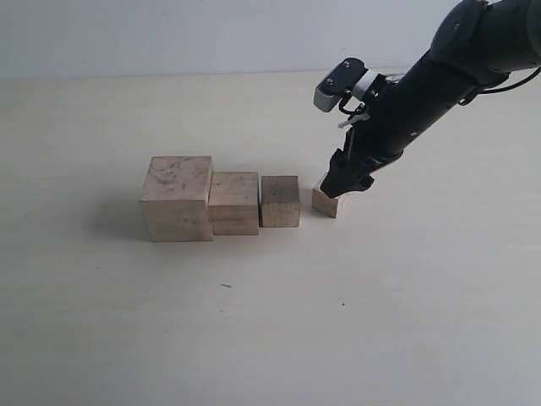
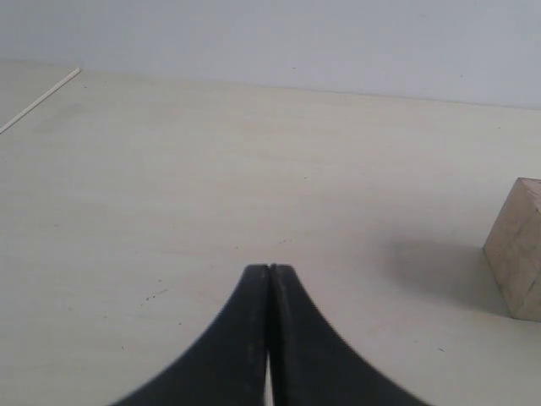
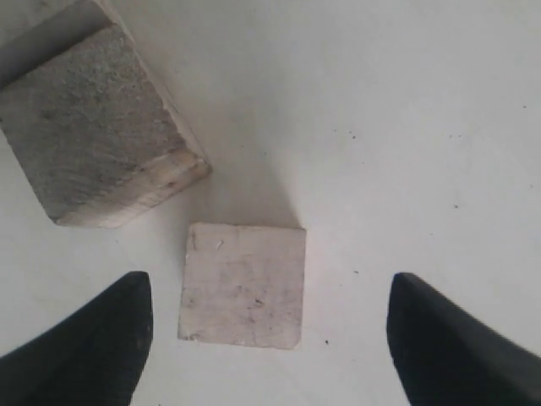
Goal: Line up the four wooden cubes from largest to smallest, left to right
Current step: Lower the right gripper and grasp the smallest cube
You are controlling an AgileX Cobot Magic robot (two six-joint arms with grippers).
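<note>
I think I am on the last step. All four cubes sit on the bench [image 1: 254, 338] in a row. The biggest cube [image 1: 177, 199] is on the left. Then comes the second cube [image 1: 234, 203], then the third cube [image 1: 280, 201], and the smallest cube [image 1: 325, 204] is at the right end. So the order looks right, big to small. The first three sit close, side by side. The smallest cube has a little gap from the third cube, and it looks turned a bit, not square with its neighbor. My right fingers [image 1: 341, 182] are down low over the smallest cube and spread wide, with one finger on each side of it. In my right wrist view there is bare bench between each finger and the cube, so I am touching nothing and holding nothing. If the row is good enough, I should go straight up and not bump the little cube. If it needs to be neater, I should close softly on it, turn it straight, and slide it nearer the third cube without knocking that one. My left fingers [image 2: 269, 330] are pressed tight together with nothing in them, high above bare bench, away from the row.
</note>
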